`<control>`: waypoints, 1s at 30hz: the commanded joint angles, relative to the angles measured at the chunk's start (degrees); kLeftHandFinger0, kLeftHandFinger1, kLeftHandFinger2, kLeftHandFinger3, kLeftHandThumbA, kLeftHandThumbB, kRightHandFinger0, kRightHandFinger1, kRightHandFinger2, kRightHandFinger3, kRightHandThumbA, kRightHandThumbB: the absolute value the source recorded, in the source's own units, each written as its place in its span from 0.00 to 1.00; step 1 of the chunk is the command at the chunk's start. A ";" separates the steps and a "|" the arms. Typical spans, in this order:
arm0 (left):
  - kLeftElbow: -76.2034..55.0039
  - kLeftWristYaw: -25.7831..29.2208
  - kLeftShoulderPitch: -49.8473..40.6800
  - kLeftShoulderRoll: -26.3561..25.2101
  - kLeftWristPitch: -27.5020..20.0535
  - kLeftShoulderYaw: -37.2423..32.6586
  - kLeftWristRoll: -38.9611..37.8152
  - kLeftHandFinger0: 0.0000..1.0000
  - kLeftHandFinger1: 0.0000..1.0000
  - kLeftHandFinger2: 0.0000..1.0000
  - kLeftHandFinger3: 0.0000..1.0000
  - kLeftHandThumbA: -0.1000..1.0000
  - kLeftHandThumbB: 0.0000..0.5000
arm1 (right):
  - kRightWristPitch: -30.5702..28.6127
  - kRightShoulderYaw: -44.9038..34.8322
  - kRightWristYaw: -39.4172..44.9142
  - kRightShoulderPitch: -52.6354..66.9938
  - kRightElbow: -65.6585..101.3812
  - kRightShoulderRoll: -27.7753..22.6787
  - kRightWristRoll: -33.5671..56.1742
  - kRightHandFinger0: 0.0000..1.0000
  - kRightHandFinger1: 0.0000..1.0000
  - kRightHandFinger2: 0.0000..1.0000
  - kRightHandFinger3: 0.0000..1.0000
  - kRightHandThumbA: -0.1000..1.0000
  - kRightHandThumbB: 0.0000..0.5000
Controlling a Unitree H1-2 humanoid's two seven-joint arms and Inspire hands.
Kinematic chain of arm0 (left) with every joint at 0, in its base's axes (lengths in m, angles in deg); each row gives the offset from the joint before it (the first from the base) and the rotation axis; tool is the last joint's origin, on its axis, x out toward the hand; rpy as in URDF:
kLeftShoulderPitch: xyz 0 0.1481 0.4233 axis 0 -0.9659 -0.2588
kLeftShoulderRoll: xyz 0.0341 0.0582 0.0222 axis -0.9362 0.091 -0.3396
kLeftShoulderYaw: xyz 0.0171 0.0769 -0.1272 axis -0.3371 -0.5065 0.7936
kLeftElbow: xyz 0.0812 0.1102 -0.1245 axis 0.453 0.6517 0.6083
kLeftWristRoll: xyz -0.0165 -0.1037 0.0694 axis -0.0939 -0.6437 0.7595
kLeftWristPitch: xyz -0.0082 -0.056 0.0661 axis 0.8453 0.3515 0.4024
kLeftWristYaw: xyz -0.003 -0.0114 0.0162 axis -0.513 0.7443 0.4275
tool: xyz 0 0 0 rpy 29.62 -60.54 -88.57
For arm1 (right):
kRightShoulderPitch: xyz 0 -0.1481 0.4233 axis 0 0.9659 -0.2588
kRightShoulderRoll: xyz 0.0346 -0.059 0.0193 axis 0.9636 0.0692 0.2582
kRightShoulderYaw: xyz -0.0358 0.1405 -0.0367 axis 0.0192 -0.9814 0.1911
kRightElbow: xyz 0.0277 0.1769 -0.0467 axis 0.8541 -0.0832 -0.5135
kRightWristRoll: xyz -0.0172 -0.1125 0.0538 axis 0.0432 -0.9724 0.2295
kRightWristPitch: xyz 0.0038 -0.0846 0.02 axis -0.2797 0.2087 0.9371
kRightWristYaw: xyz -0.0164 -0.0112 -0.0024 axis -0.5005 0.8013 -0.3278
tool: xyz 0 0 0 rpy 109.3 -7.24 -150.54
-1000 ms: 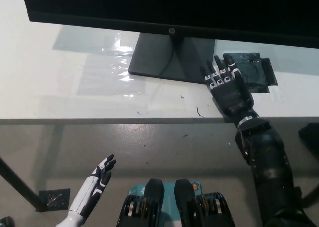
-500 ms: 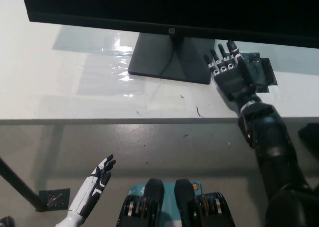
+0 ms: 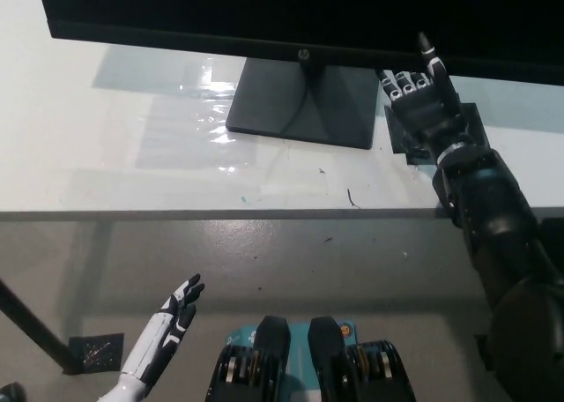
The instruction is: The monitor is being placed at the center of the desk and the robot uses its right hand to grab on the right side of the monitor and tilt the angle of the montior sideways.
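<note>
**Right hand reaching up to the monitor's lower edge**

Nearest the camera, the white left hand (image 3: 174,321) hangs idle below the desk edge at lower left, fingers straight and a little apart, holding nothing; it has no part in this job, which would explain why it is parked clear of the work.

Further out, the black right hand (image 3: 421,109) is over the desk (image 3: 106,164), just right of the stand (image 3: 300,102). Its fingers are spread and pointing upward, one of them reaching the monitor's bottom bezel; it grips nothing. It looks placed here to work toward the right side of the screen, but it is well short of the right edge.

Beyond, the monitor (image 3: 291,14) stands near the middle of the desk, its base flat on the surface. A dark patch (image 3: 467,124) lies on the desk under the hand.

The monitor's top and right edge are cut off by the frame, so its present angle is hard to judge. Whether the raised finger touches the bezel cannot be told, black on black.
</note>
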State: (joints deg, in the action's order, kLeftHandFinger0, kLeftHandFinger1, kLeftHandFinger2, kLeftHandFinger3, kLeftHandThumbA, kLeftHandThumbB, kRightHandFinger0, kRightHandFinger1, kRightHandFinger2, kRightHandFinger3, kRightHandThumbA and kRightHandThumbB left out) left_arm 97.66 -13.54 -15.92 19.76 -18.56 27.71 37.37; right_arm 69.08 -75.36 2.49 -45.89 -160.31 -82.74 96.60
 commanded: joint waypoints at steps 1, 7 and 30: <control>-1.15 1.80 0.28 -0.75 -2.27 -0.25 0.24 1.00 1.00 1.00 1.00 1.00 0.43 | -3.99 -0.71 1.72 -4.98 -3.08 -1.50 -2.42 1.00 1.00 1.00 1.00 1.00 0.65; -1.11 1.56 0.12 -0.60 -2.27 -0.07 -0.35 1.00 1.00 1.00 1.00 1.00 0.42 | -5.91 -0.97 0.78 -5.56 -5.96 -1.49 -4.04 1.00 1.00 1.00 1.00 1.00 0.65; -1.24 1.84 0.54 -0.70 -2.27 -0.74 -0.35 1.00 1.00 1.00 1.00 1.00 0.42 | -8.07 -2.23 -7.85 -9.50 -9.47 -4.10 -8.03 1.00 1.00 1.00 1.00 1.00 0.70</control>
State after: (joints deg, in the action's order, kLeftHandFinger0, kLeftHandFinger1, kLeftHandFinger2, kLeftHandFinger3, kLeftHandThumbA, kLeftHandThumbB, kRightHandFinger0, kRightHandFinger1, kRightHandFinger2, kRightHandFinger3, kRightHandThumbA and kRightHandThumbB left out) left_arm 97.66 -12.69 -15.93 19.75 -18.56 27.05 37.32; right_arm 62.66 -76.29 -3.56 -49.31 -170.24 -84.53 89.30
